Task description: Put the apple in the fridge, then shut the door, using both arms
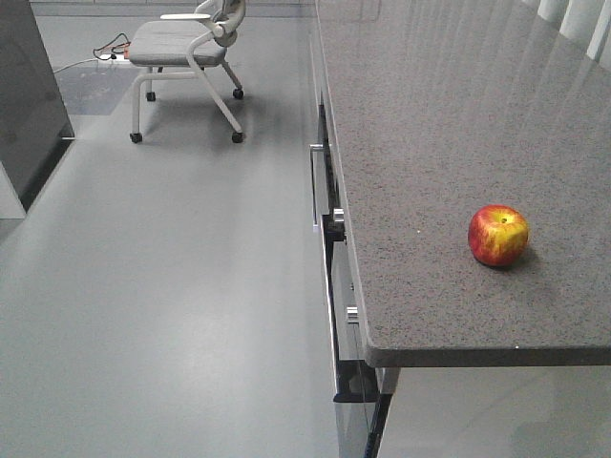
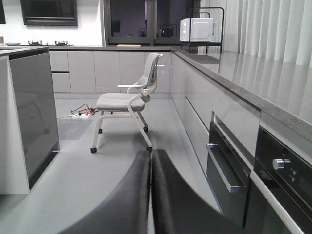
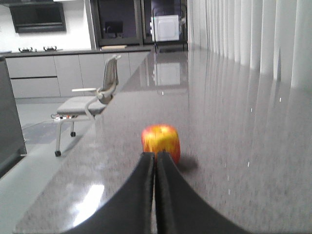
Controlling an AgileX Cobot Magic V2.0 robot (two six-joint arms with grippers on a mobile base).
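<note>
While the apple [image 1: 498, 235] sits toward the near end of the counter [image 1: 430, 114], the right gripper [image 3: 155, 155] facing it and the left gripper [image 2: 150, 152] are both closed and empty, and an unopened approach could send the apple rolling.

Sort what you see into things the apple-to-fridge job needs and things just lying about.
Job: apple, left gripper, right gripper.
Lying about: chair, microwave, curtains.

Red-and-yellow apple [image 1: 497, 235] on speckled grey counter [image 1: 430, 143]; pale grey chair [image 1: 186, 48]; black tools [image 3: 155, 163].
</note>
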